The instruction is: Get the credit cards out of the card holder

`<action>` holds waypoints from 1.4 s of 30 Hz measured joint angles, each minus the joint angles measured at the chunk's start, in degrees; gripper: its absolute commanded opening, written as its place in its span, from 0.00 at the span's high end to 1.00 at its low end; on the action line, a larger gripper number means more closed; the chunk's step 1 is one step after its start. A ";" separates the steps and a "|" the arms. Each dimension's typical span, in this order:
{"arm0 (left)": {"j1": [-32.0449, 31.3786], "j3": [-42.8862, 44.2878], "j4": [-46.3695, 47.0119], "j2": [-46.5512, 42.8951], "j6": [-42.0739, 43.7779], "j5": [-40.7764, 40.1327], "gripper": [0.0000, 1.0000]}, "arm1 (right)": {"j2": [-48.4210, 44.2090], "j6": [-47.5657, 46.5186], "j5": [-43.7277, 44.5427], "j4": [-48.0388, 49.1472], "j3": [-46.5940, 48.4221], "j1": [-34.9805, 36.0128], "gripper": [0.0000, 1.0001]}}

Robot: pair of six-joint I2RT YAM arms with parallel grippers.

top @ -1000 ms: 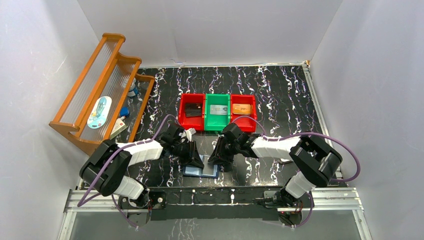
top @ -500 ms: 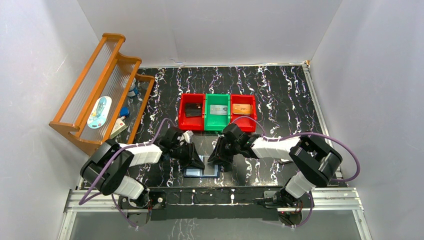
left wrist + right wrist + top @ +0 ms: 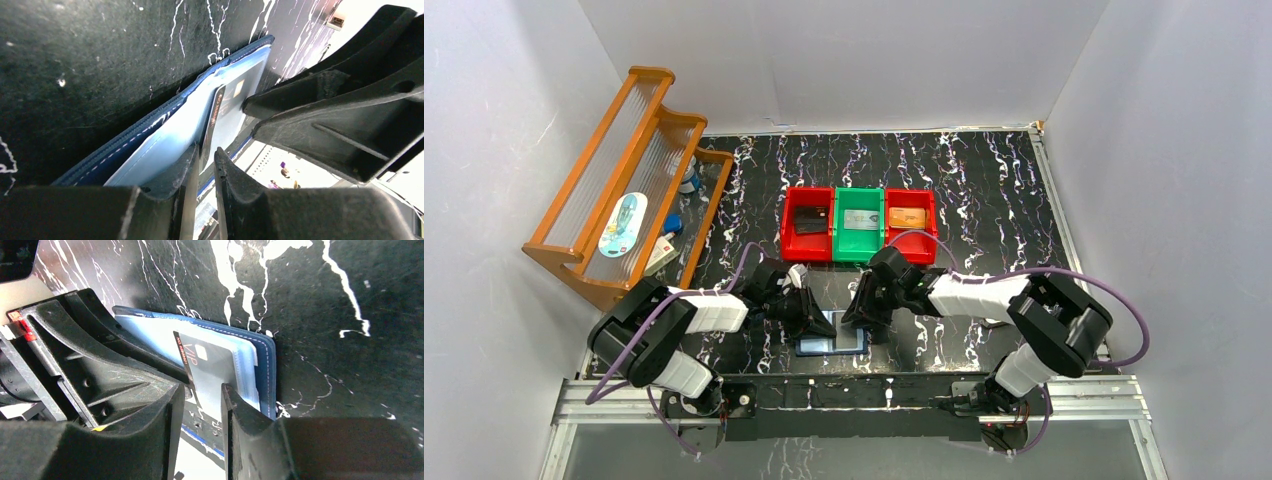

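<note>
From above I see my left gripper [image 3: 808, 318] and right gripper [image 3: 865, 320] leaning toward each other over the open card holder [image 3: 832, 346] at the near edge of the table [image 3: 984, 200].

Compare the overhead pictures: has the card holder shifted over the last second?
Yes. The card holder has slid slightly to the right, judged against the green bin behind it.

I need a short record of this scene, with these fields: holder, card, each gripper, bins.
holder: navy, open, flat on the table
card: dark grey, partly out of the holder
left gripper: closed on the card's edge
right gripper: jaws apart around the card; grip unclear
bins: red, green, red, side by side beyond the holder
</note>
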 measured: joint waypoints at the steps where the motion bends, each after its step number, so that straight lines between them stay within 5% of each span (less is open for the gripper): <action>1: 0.00 0.04 -0.33 -0.17 0.15 -0.24 0.83 | -0.46 -0.68 1.03 -1.64 0.61 0.02 0.57; 24: -0.02 1.42 -3.76 -0.68 3.45 -0.98 0.80 | -0.11 -3.80 1.29 -6.60 2.10 -0.15 0.58; 35: -0.04 -0.42 1.31 -0.68 0.28 -0.85 0.81 | 0.50 -3.67 0.26 -4.61 1.70 -0.07 0.82; 42: 0.04 -5.18 10.86 -0.42 -7.45 -1.29 0.85 | 0.85 -3.48 -0.90 -2.36 0.63 -0.55 0.84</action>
